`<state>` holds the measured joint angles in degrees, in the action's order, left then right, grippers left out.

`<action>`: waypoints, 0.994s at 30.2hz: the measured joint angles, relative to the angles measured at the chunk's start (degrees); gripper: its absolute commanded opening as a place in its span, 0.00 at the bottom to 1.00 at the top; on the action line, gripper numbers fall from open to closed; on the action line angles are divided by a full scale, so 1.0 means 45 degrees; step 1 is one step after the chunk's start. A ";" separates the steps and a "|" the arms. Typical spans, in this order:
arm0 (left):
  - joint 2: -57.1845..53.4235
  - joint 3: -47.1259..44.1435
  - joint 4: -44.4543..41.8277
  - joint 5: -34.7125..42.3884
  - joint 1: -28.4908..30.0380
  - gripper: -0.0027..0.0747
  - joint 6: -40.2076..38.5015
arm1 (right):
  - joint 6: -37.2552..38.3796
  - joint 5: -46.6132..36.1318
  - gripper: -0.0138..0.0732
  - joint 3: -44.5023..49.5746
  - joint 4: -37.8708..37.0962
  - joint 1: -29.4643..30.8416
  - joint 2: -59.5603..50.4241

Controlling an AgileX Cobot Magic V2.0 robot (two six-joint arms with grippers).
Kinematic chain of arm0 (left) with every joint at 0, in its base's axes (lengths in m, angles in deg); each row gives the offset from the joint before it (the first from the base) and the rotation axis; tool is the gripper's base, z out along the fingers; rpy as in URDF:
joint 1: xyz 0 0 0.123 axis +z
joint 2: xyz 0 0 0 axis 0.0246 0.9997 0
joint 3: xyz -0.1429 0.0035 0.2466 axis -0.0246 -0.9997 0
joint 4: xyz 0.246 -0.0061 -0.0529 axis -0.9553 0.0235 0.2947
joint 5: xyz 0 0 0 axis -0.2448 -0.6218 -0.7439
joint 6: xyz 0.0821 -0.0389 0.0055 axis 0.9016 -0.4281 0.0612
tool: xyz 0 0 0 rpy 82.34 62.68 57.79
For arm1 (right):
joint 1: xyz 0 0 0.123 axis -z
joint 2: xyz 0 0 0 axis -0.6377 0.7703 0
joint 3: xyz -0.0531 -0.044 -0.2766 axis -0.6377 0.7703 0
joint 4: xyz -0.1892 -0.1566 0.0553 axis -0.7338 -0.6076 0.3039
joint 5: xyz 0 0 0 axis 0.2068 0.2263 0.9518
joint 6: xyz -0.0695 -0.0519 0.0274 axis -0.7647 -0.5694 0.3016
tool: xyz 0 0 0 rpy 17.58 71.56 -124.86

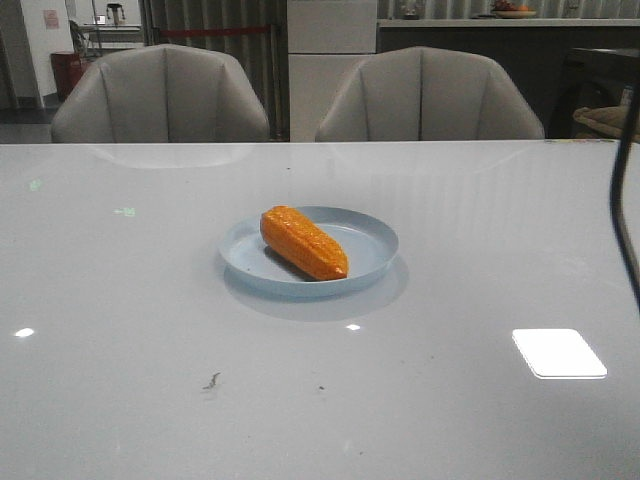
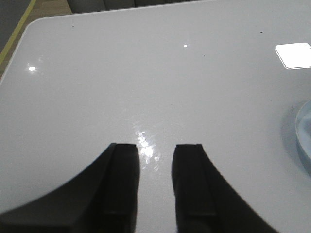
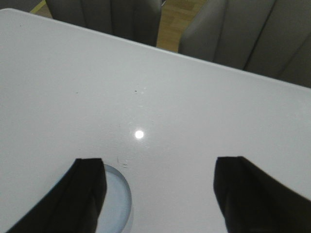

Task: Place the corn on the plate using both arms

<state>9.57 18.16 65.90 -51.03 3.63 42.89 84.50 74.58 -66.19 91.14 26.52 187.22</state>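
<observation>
The orange corn (image 1: 303,242) lies on the pale-blue plate (image 1: 370,245) in the middle of the white table, its tapered end toward the front right. Neither gripper shows in the front view; only a black cable (image 1: 622,200) hangs at the right edge. In the left wrist view my left gripper (image 2: 156,148) is open and empty over bare table, with the plate's rim (image 2: 303,141) at the frame's right edge. In the right wrist view my right gripper (image 3: 159,162) is wide open and empty, with part of the plate (image 3: 116,201) beside one finger. The corn is hidden in both wrist views.
Two grey chairs (image 1: 160,95) (image 1: 430,95) stand behind the table's far edge. A bright light reflection (image 1: 558,352) lies on the tabletop at the front right. A small dark speck (image 1: 211,381) lies at the front left.
</observation>
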 measured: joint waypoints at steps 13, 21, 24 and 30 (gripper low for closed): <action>0.0000 0.0000 0.0000 0.0000 0.0000 0.38 0.0000 | 0.0058 -0.0609 0.81 0.7122 -0.1299 0.0119 -0.5522; 0.0000 0.0000 0.0000 0.0000 0.0000 0.38 0.0000 | 0.1275 -0.3132 0.81 1.3134 -0.1983 0.0119 -0.9757; 0.0000 0.0000 0.0062 0.0000 0.0000 0.38 0.0000 | 0.1717 -0.3571 0.81 1.4914 -0.2216 0.0119 -1.1006; 0.0000 0.0000 0.0457 0.0000 0.0000 0.38 0.0000 | 0.2813 -0.3718 0.81 1.7951 -0.2348 0.0128 -1.3031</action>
<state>9.57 18.16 67.96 -51.03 3.63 42.89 97.16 57.85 14.59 80.58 27.09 128.58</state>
